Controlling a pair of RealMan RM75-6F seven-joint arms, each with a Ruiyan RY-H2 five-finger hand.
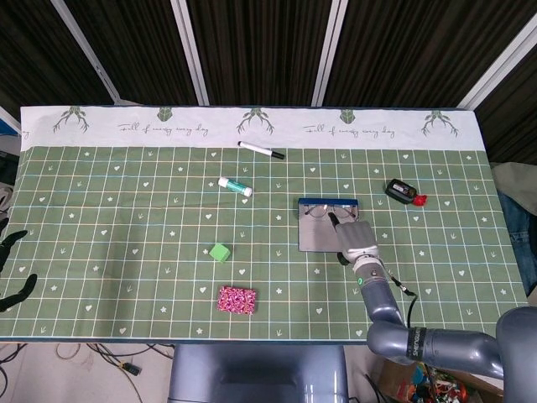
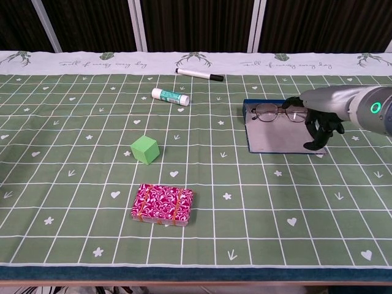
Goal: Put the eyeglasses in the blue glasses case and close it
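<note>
A green gridded cloth with a white antler-printed band along its far edge covers the counter (image 2: pixel 73 245), and dark slatted panels stand behind it.

Taking the blue glasses case (image 2: pixel 277 131) as the landmark and going left to right: at the far left edge of the head view, well apart from the case, only dark fingertips of the left robot hand (image 1: pixel 12 269) show, spread with nothing between them. Nearer, still well left of the case, sit a green cube (image 2: pixel 144 149), a pink patterned box (image 2: pixel 162 203) in front of it, a glue stick (image 2: pixel 170 95) and a black marker (image 2: pixel 199 75) further back.

The case lies open, its grey inside facing up. The eyeglasses (image 2: pixel 272 113) lie in it along its far edge, lenses side by side across most of the case's width, their long axis running left to right along the far wall.

The right robot hand (image 2: pixel 320 125) is at the case's right end. One finger reaches toward the right temple of the eyeglasses; whether it touches or pinches the frame I cannot tell. The others curl down by the case's near right corner. This hand is by far the nearer of the two, so the closing would likely fall to it, with the eyeglasses lying to its left.

Right of the case, a small black and red object (image 1: pixel 403 192) rests on the cloth.
</note>
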